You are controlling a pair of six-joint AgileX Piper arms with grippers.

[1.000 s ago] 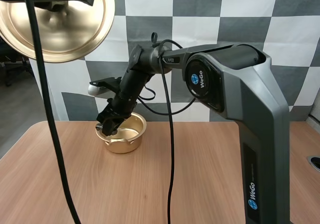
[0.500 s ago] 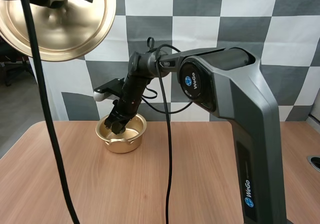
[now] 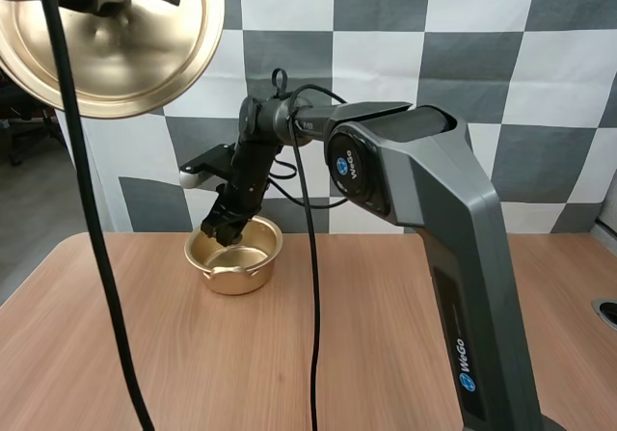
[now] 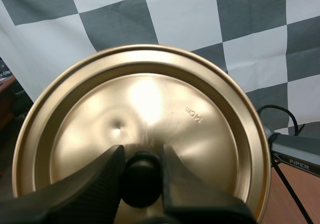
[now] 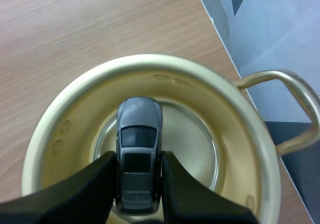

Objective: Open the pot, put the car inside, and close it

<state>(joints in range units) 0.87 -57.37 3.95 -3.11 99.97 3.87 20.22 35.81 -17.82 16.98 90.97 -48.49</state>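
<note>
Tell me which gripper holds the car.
The right gripper: its fingers pinch the grey car over the open pot; the left gripper holds the lid by its knob.

1 pot (image 3: 256,275) (lidless); 1 lid (image 3: 111,40), high above and left of the pot; 1 car (image 5: 138,154), over the pot; 1 table (image 3: 289,354), under the pot.

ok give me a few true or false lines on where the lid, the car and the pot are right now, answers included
1. The lid rests on the pot. False: the left gripper holds it up by its knob, off the pot.
2. The right gripper pinches a grey toy car. True.
3. The car lies on the table beside the pot. False: it is held between the fingers at the pot's open mouth.
4. The pot stands on the wooden table. True.
</note>
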